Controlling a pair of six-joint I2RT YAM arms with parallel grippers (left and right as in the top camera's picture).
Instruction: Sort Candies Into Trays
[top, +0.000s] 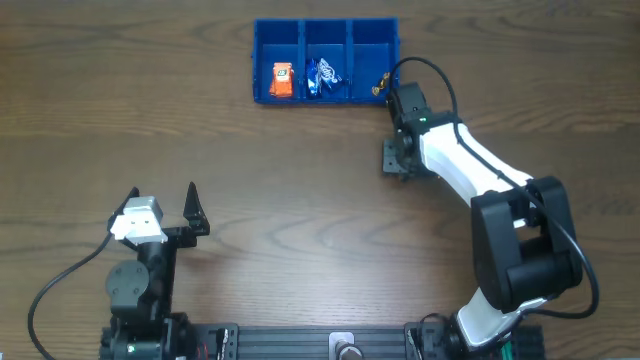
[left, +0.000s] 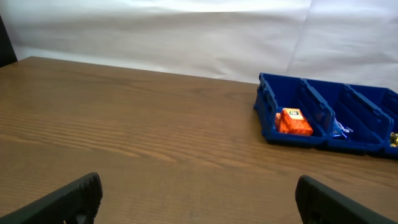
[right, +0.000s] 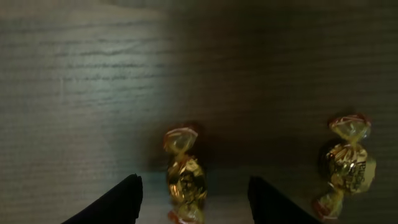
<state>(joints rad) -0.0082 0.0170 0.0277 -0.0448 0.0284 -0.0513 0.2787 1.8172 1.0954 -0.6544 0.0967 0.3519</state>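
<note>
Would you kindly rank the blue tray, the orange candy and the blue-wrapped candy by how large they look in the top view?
1. blue tray, by far the largest.
2. blue-wrapped candy, a little wider than the orange one with its wrapper ends spread.
3. orange candy, close behind.
Both candies lie in the tray, so nearness hardly skews this.

The table (top: 200, 150) is brown wood, its grain running left to right. A blue tray (top: 326, 24) with three compartments sits on it at the far side, about the middle, its long side facing the near edge. A gold candy (right: 185, 177) and a second candy (right: 348, 165) lie on the bare wood, apart from each other, both in twisted gold wrappers.
</note>
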